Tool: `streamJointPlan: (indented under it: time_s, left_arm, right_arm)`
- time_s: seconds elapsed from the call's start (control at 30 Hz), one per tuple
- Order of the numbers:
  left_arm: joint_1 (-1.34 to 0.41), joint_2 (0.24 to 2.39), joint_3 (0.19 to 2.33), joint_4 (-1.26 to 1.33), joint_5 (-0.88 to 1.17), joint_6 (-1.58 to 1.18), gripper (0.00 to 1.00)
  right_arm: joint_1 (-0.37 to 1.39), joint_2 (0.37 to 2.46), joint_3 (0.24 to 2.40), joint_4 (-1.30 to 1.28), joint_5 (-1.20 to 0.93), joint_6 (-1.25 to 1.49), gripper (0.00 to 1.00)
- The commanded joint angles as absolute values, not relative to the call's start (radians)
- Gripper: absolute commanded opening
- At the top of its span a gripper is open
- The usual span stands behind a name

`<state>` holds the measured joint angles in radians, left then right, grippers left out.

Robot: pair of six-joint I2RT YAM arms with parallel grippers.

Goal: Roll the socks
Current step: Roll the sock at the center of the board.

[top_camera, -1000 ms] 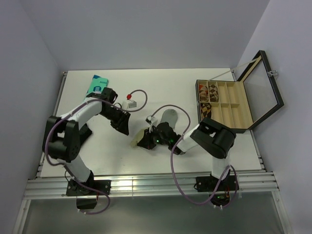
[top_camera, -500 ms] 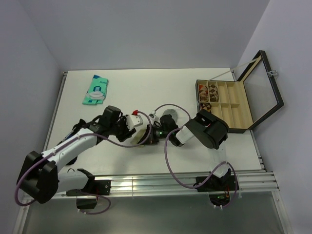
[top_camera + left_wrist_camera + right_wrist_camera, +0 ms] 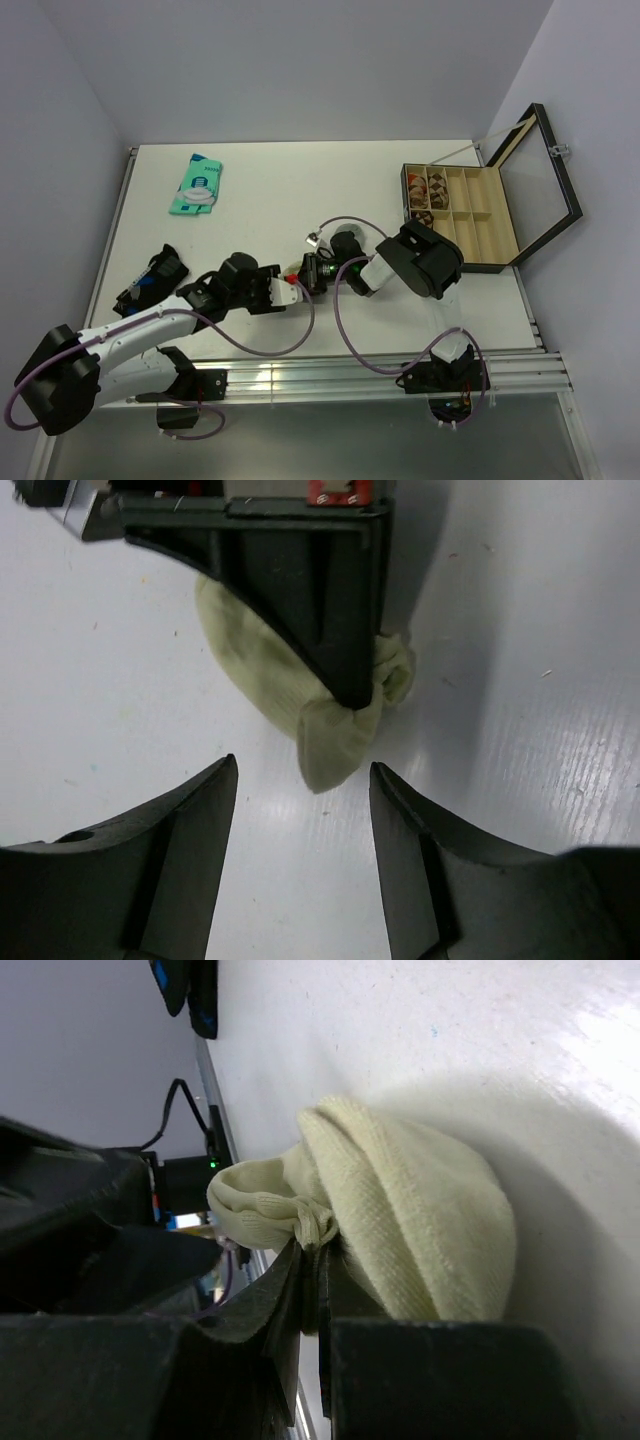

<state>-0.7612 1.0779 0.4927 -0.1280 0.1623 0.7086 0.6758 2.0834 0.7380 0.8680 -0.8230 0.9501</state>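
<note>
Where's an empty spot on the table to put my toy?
Biggest bare patch: the far middle of the table, between the teal packet and the open box. A smaller one lies in front of the box. Crowded: the middle, where the left gripper and right gripper meet at the beige sock.

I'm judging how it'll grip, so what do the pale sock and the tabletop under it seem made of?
The pale sock looks like soft knitted fabric, perhaps cotton: fine ribbed texture, bunched folds. The tabletop looks hard, smooth and white, possibly laminate or paint: glossy streaked reflections.
</note>
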Motion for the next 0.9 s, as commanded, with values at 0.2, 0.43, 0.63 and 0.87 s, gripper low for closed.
streamJointPlan:
  time_s: [0.2, 0.43, 0.63, 0.87]
  left_arm:
    - [-0.929, 1.118, 0.396, 0.078, 0.009, 0.804, 0.59]
    - [-0.942, 1.15, 0.371, 0.182, 0.005, 0.815, 0.59]
    - [-0.942, 1.224, 0.387, 0.198, -0.017, 0.827, 0.54]
    - [-0.942, 1.247, 0.405, 0.163, 0.024, 0.833, 0.48]
  right_arm:
    - [0.637, 2.184, 0.707, 0.85, -0.845, 1.046, 0.0]
    - [0.62, 2.184, 0.689, 0.851, -0.867, 1.049, 0.0]
    - [0.614, 2.191, 0.68, 0.873, -0.884, 1.06, 0.0]
    - [0.611, 2.181, 0.683, 0.838, -0.882, 1.028, 0.0]
